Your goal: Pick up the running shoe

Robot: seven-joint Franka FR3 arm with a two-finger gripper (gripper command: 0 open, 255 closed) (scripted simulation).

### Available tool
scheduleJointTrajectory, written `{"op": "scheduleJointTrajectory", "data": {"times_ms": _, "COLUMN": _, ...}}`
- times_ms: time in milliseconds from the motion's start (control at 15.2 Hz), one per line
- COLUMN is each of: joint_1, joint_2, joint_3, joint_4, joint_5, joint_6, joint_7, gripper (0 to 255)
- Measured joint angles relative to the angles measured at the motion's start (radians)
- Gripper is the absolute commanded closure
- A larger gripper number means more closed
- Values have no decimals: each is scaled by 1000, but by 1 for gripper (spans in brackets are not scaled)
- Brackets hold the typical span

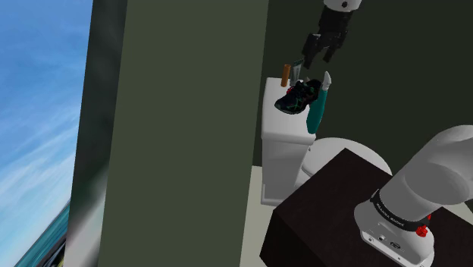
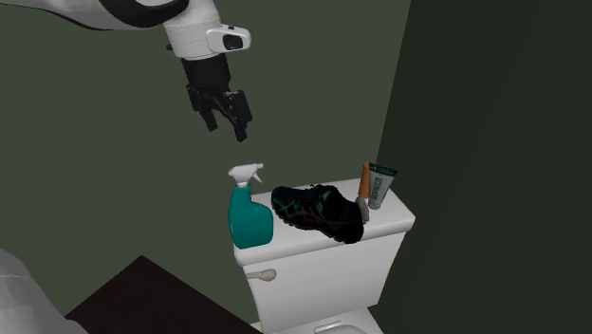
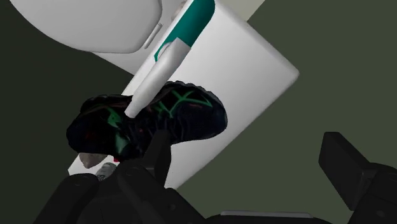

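High above the toilet tank (image 2: 394,226), the hand (image 2: 231,125) hangs released and spread wide, holding nothing. The running shoe (image 2: 318,211) lies on the tank lid between a teal spray bottle (image 2: 249,218) and a tube (image 2: 380,186). Best to come down over the shoe's middle, straddling its width and keeping clear of the bottle's nozzle

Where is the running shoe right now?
In the second exterior view, the running shoe lies on the toilet tank lid, between the teal spray bottle at left and the tubes at right.
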Motion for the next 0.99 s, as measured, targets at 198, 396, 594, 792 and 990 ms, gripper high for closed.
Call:
{"op": "scheduleJointTrajectory", "data": {"times_ms": 198, "joint_1": -24, "joint_2": 79, "joint_3": -18, "joint_4": 8, "joint_5": -30, "joint_6": 44, "joint_7": -8, "gripper": 0}}
{"op": "scheduleJointTrajectory", "data": {"times_ms": 396, "joint_1": -48, "joint_2": 158, "joint_3": -36, "joint_4": 15, "joint_5": -60, "joint_6": 90, "joint_7": -15, "gripper": 0}}
{"op": "scheduleJointTrajectory", "data": {"times_ms": 594, "joint_1": -70, "joint_2": 260, "joint_3": -52, "joint_4": 53, "joint_5": -88, "joint_6": 128, "joint_7": -16, "gripper": 0}}
{"op": "scheduleJointTrajectory", "data": {"times_ms": 792, "joint_1": -93, "joint_2": 347, "joint_3": -71, "joint_4": 78, "joint_5": -117, "joint_6": 165, "joint_7": -19, "gripper": 0}}
{"op": "scheduleJointTrajectory", "data": {"times_ms": 990, "joint_1": -116, "joint_2": 453, "joint_3": -93, "joint_4": 127, "joint_5": -143, "joint_6": 198, "joint_7": -25, "gripper": 0}}
